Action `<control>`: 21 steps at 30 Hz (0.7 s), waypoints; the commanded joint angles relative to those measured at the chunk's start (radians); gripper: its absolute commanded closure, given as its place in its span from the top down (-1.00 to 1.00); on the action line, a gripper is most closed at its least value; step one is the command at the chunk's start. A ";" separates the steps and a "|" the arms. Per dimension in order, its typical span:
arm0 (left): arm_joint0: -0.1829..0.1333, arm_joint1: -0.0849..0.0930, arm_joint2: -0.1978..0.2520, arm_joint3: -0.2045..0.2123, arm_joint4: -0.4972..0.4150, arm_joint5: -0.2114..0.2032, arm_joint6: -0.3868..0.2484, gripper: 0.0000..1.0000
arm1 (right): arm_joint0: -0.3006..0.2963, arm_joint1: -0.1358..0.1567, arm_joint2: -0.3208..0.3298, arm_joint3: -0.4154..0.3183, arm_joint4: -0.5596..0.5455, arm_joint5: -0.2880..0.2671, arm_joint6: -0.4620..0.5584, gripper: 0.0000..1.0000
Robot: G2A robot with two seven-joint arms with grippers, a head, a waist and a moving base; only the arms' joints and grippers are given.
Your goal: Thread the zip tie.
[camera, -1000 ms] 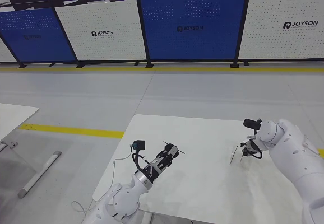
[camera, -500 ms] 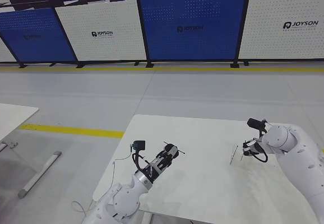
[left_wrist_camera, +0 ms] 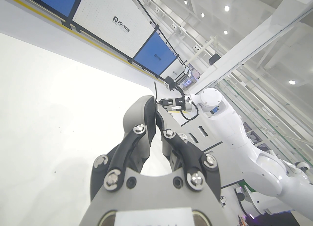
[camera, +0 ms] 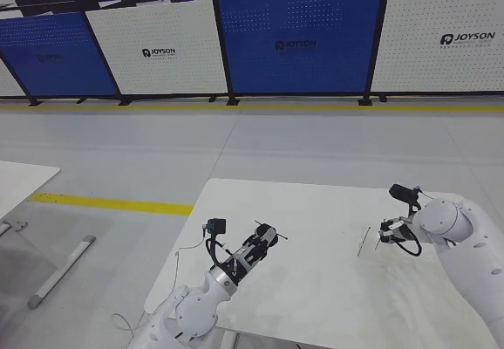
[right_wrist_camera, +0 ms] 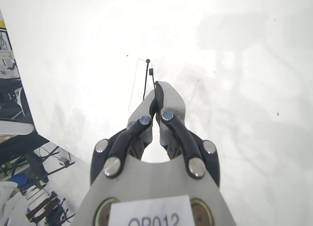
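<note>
**Two robot arms each grip a zip tie over a white surface**

A wide grey floor crossed by yellow lines runs back to a wall of blue and white perforated panels (camera: 296, 48). In front stands a white surface (camera: 322, 288), with a second white table (camera: 8, 188) well apart at the left, across open floor.

The left end effector (camera: 267, 234) hangs over the left part of the surface, inside its left edge. Its fingers are pressed together on a black zip tie (left_wrist_camera: 155, 90), whose thin strip sticks out past both sides of the fingertips.

The right end effector (camera: 383, 232) hangs over the right part of the surface, inward of the far right corner. Its fingers are closed on a second zip tie (right_wrist_camera: 151, 73), whose square head pokes out beyond the fingertips. Just beside that head, a small clear sheet (right_wrist_camera: 137, 82) sits on the surface with a loose tie (right_wrist_camera: 146, 78) against it. I cannot tell whether the loose tie lies flat.

A broad bare stretch of surface separates the two end effectors. More bare white surface spreads toward the near edge.
</note>
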 commanded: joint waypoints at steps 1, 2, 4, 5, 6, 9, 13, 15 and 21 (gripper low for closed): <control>0.000 0.000 0.000 0.000 0.000 0.000 0.000 -1.00 | -0.015 0.000 0.005 -0.005 0.011 -0.013 -0.027 -1.00; 0.000 0.000 0.000 0.000 0.000 0.000 0.000 -1.00 | -0.019 0.001 0.012 -0.007 0.016 -0.015 -0.041 -1.00; 0.000 0.000 0.000 0.000 0.000 0.000 0.000 -1.00 | -0.028 0.007 0.034 -0.023 0.024 -0.026 -0.066 -1.00; 0.000 0.000 0.000 0.000 0.000 0.000 0.000 -1.00 | -0.035 0.011 0.050 -0.032 0.031 -0.031 -0.080 -1.00; 0.000 0.000 0.000 0.000 0.000 0.000 0.000 -1.00 | -0.044 0.017 0.069 -0.046 0.038 -0.042 -0.092 -1.00; 0.000 0.000 0.000 0.000 0.000 0.000 0.000 -1.00 | -0.091 0.043 0.145 -0.119 0.048 -0.070 -0.124 -1.00; 0.000 0.000 0.000 0.000 0.000 0.000 0.000 -1.00 | -0.216 0.087 0.270 -0.280 0.046 -0.106 -0.148 -1.00; 0.000 0.000 0.000 0.000 0.000 0.000 0.000 -1.00 | -0.282 0.103 0.313 -0.362 0.026 -0.121 -0.164 -1.00; 0.000 0.000 0.000 0.000 0.000 0.000 0.000 -1.00 | -0.326 0.111 0.338 -0.411 0.017 -0.129 -0.171 -1.00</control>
